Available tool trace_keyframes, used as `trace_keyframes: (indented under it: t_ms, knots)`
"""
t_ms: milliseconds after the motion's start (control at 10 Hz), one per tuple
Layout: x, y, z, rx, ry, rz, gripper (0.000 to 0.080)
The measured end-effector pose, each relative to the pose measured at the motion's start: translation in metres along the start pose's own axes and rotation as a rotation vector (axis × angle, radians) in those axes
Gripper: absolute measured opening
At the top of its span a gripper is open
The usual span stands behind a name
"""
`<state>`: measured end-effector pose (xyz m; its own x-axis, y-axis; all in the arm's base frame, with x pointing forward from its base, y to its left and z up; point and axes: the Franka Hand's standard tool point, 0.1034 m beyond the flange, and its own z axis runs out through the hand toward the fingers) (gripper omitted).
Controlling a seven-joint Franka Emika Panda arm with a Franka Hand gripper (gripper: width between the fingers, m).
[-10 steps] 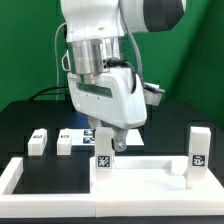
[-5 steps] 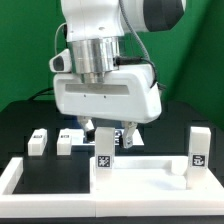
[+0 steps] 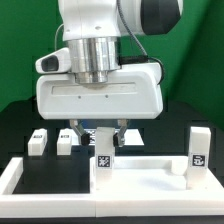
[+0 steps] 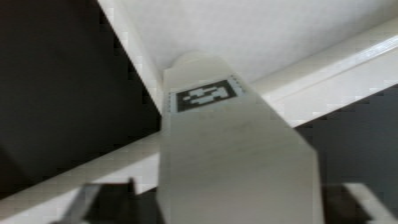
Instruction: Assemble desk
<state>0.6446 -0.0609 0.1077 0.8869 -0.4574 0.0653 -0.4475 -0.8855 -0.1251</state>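
Observation:
The white desk tabletop lies flat at the front, with two white tagged legs standing upright on it. One leg stands toward the exterior view's left and the other leg at its right end. My gripper hangs straight above the left one, its fingers straddling the leg's top. In the wrist view this leg fills the space between my fingertips, with a dark gap on each side, so the gripper is open around it. Two loose legs lie behind.
A low white border rail runs along the front and the exterior view's left side of the tabletop. The black table shows inside it. The broad gripper body hides the area behind the left leg.
The hand has turned about its vertical axis, so its broad face now points at the exterior camera. Its fingers stay over the left upright leg. The parts have not moved.

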Motion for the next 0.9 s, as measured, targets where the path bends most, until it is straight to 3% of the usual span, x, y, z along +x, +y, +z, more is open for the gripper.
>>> trace_keyframes:
  t_ms: [100, 400, 600, 700, 900]
  knots:
    - [-0.0001, -0.0003, 0.0000, 0.001, 0.000, 0.105, 0.0313]
    - [0.0010, 0.0047, -0.0003, -0.006, 0.001, 0.309, 0.0294]
    - [-0.0023, 0.0063, -0.0012, -0.016, -0.036, 0.610, 0.0293]
    - [-0.0033, 0.0064, -0.0011, -0.012, -0.057, 0.793, 0.0293]
    - [-0.0025, 0.0091, 0.0003, 0.031, -0.102, 1.191, 0.0293]
